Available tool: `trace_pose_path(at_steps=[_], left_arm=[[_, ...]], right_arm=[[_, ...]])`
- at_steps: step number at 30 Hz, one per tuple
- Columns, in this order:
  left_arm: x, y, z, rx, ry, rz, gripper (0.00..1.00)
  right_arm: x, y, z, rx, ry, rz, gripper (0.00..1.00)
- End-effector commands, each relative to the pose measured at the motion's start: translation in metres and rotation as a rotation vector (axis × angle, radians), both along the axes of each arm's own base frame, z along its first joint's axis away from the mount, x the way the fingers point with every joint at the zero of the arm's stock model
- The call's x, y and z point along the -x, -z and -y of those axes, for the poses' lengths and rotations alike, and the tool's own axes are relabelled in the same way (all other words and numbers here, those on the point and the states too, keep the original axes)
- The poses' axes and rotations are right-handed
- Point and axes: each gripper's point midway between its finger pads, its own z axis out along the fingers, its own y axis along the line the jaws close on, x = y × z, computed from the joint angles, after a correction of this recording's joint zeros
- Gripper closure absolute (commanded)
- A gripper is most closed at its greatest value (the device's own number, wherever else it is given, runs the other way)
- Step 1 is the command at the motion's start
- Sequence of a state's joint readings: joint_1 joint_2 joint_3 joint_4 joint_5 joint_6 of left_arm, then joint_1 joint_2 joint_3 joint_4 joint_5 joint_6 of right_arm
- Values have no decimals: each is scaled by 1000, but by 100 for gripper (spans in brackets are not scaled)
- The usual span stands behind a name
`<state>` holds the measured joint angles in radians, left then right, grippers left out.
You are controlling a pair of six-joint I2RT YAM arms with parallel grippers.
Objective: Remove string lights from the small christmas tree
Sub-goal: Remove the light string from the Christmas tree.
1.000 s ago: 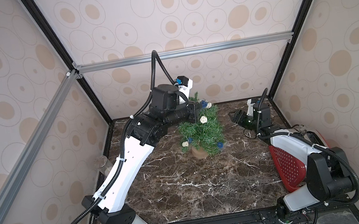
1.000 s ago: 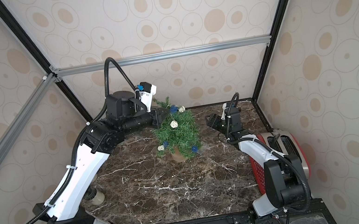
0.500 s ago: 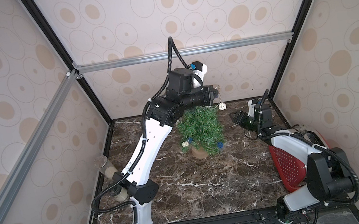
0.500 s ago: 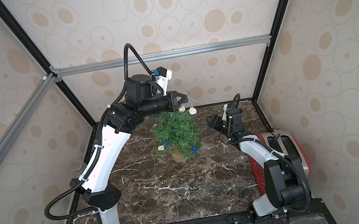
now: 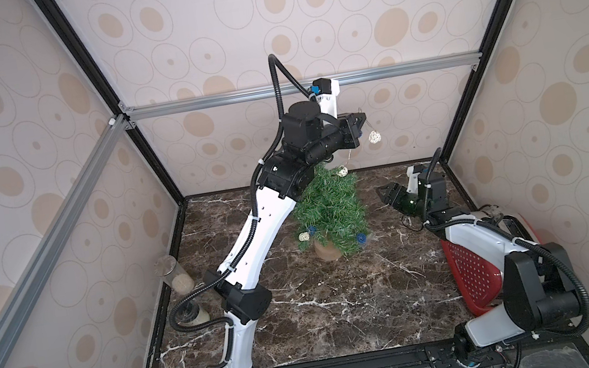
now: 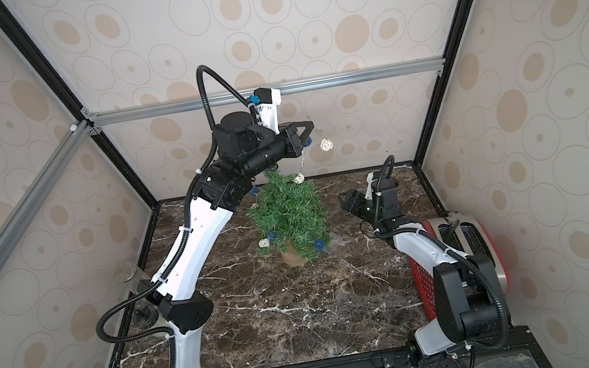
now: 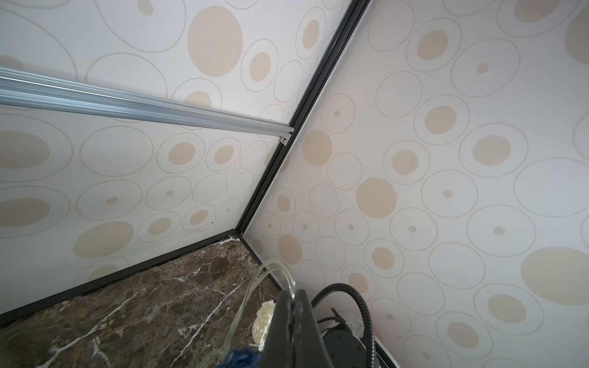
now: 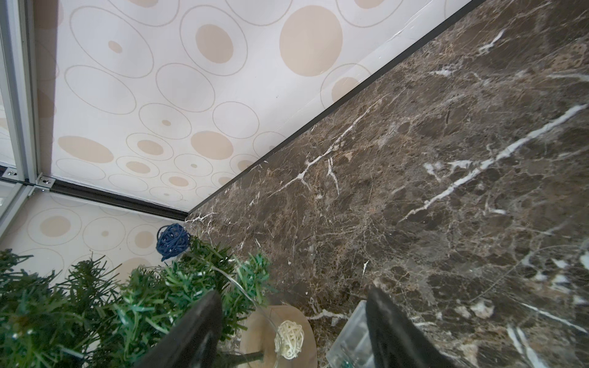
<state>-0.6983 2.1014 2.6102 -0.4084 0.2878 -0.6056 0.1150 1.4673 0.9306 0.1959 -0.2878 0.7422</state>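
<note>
Honestly, left hand [image 5: 361, 120] is clamped on the string lights [image 5: 374, 136] wire, small christmas tree [image 5: 332, 207] below it w/ balls wound low; right hand [image 5: 384, 192] gapes empty, so pulling prob tips the tree.

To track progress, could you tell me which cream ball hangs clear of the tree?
The cream ball dangling on the string lights beside the left pincer; the others sit against the tree.
</note>
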Motion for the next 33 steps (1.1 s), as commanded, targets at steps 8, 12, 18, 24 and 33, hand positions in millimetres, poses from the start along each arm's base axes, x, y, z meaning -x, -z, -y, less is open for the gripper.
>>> trace_pose_path(at_steps=[8,12,18,24,33], left_arm=[[-1,-18,23,221,201,-64,100],[12,-13,27,183,232,-67,100],[29,-33,12,167,213,-18,100],[30,-32,11,168,214,-23,100],[30,-31,13,175,223,-34,100]], right_arm=[[2,-7,3,-26,-20,33,26],[5,-31,-23,-79,-178,134,28],[35,-98,-29,-102,-245,469,26],[68,-174,-84,-104,-476,720,23],[42,-215,-108,-188,-515,820,22]])
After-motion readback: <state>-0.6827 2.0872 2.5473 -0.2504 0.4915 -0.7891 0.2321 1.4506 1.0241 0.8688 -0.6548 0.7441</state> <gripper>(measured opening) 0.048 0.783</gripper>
